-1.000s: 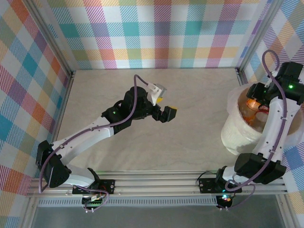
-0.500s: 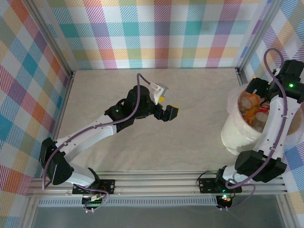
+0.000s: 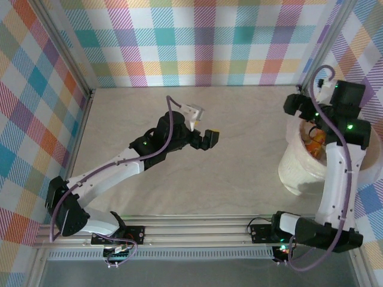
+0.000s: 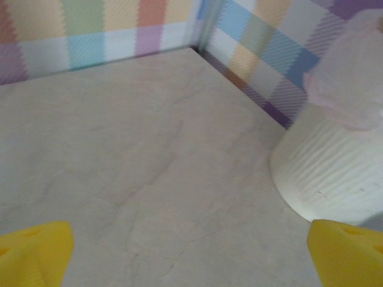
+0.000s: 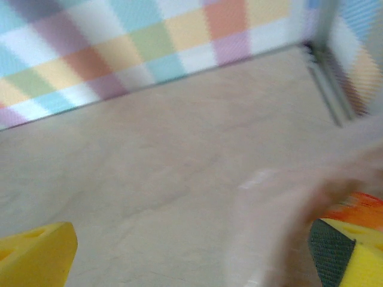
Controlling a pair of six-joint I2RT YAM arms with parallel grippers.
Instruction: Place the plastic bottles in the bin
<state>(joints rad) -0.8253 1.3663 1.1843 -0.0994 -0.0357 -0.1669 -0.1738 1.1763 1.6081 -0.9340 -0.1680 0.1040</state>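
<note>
Some plastic bottles [image 3: 315, 142], orange labels showing, lie inside the bin [image 3: 296, 170] at the right edge of the worktop [image 3: 239, 179]. The right hand [image 3: 297, 106] hangs released and empty by the bin's far rim. The left hand [image 3: 209, 139], also released, hovers mid-worktop. Lift the right one straight up before swinging, lest it snag the liner [image 4: 353, 72].

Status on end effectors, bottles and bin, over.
Left end effector open, empty, mid-table. Right end effector open, empty, above bin rim. Bottles inside bin, mostly hidden. Nothing blocking.
</note>
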